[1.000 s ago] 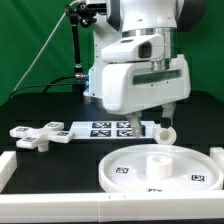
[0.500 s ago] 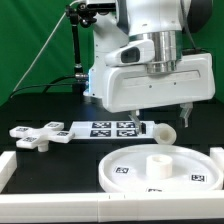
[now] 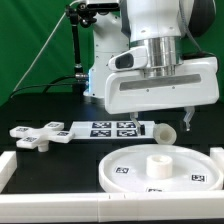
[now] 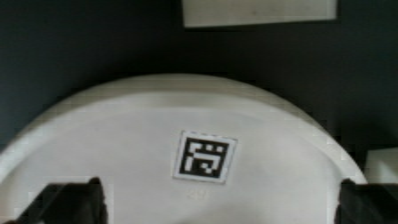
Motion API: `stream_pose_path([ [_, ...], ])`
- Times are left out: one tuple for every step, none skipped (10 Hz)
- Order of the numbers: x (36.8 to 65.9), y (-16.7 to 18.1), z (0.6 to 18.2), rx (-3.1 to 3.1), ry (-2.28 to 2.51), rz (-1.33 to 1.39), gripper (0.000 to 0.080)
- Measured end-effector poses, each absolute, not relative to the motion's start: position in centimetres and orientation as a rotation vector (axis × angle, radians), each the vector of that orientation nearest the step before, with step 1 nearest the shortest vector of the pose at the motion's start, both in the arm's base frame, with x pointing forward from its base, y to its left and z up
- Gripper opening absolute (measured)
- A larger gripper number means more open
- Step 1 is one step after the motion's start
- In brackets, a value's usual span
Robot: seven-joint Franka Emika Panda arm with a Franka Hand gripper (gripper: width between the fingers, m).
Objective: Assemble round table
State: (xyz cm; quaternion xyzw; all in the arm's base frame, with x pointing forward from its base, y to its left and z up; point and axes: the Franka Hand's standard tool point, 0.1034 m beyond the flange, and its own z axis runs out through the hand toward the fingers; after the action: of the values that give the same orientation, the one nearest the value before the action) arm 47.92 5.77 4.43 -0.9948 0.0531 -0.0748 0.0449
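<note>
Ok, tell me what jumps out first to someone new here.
The bulky white robot arm fills the upper part of the exterior view. Below it, the large round disc lies nearest the camera on the exterior view's right; the cross-shaped piece sits far on the exterior view's left.

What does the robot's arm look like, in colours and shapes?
The arm is glossy white with rounded shells and a silvery grey band near the wrist. Its gripper is a wide white box with rounded corners and thin dark fingers underneath. No markings show on it; a black cable runs behind, perhaps not its own.
</note>
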Motion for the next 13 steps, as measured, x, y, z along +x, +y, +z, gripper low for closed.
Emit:
stream_pose_path([
  [46.9,6.1,4.0,-3.042,0.165,-0.210,0.0649],
  [46.4,6.3,3.8,-3.045,0.152,-0.193,0.0649],
  [46.6,6.2,3.9,-3.044,0.152,-0.200,0.0649],
  [46.6,6.2,3.9,-3.044,0.152,-0.198,0.0649],
  [45.8,6.4,3.5,-3.043,0.149,-0.051,0.0649],
  [46.0,6.5,3.8,-3.030,0.153,0.081,0.0649],
  [46.7,6.4,4.0,-3.019,0.159,0.170,0.0649],
  [46.4,6.3,3.8,-3.010,0.174,0.267,0.0649],
  [45.8,6.4,3.6,-2.986,0.214,0.419,0.0649],
  [45.8,6.8,3.8,-2.961,0.234,0.533,0.0649],
  [45.7,6.7,3.7,-2.941,0.225,0.609,0.0649],
  [45.5,6.8,3.7,-2.912,0.223,0.712,0.0649],
  [45.3,6.9,3.6,-2.889,0.234,0.804,0.0649],
])
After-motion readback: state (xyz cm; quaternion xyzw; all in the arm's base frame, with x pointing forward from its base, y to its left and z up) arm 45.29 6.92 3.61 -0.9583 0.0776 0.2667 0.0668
